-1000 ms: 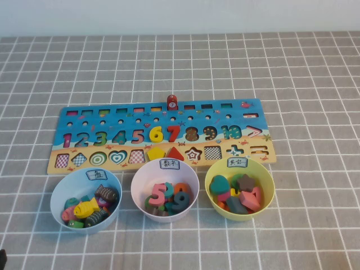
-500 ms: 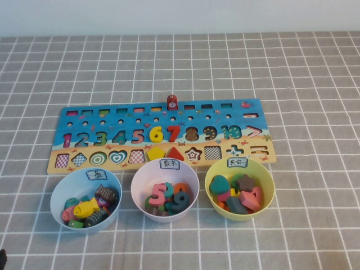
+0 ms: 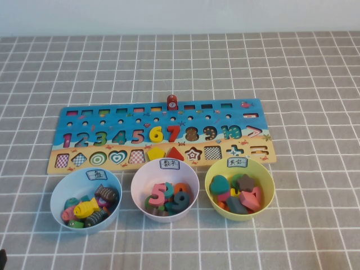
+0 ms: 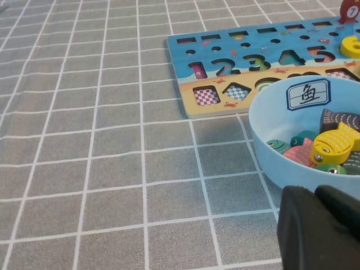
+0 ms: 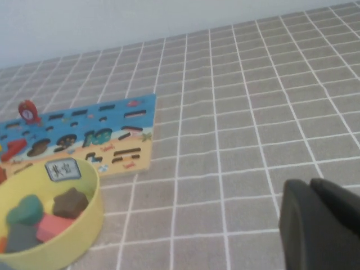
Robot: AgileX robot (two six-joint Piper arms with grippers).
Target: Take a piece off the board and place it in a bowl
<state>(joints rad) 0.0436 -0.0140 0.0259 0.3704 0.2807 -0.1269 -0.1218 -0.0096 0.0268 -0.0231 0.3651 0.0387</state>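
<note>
Here the board (image 3: 160, 136) lies flat across the middle of the grey, white-gridded tabletop (image 3: 304, 67), its blue part on the far side and its tan strip toward the robot. The piece (image 3: 172, 102), a small red block with a white round mark, stands upright at the board's far edge, above the red numeral 7 (image 3: 174, 133) and the yellow numeral 6 (image 3: 156, 134).

Three bowls sit in a row just beside the board's near edge. The pale blue bowl (image 3: 61, 194) is on the robot's left and holds fish-shaped pieces; the white-pink bowl (image 3: 140, 177) is in the middle with numerals; the yellow bowl (image 3: 268, 185) is on the right with mixed shapes.

Of the arms, only a dark sliver of the left hand shows in the high view. The left hand (image 4: 320, 228) appears as a dark mass in its wrist view, close to the blue bowl's rim; I cannot tell how its fingers stand. The right hand (image 5: 320, 225) hangs over bare tabletop, well apart from the yellow bowl, fingers together and holding nothing.
</note>
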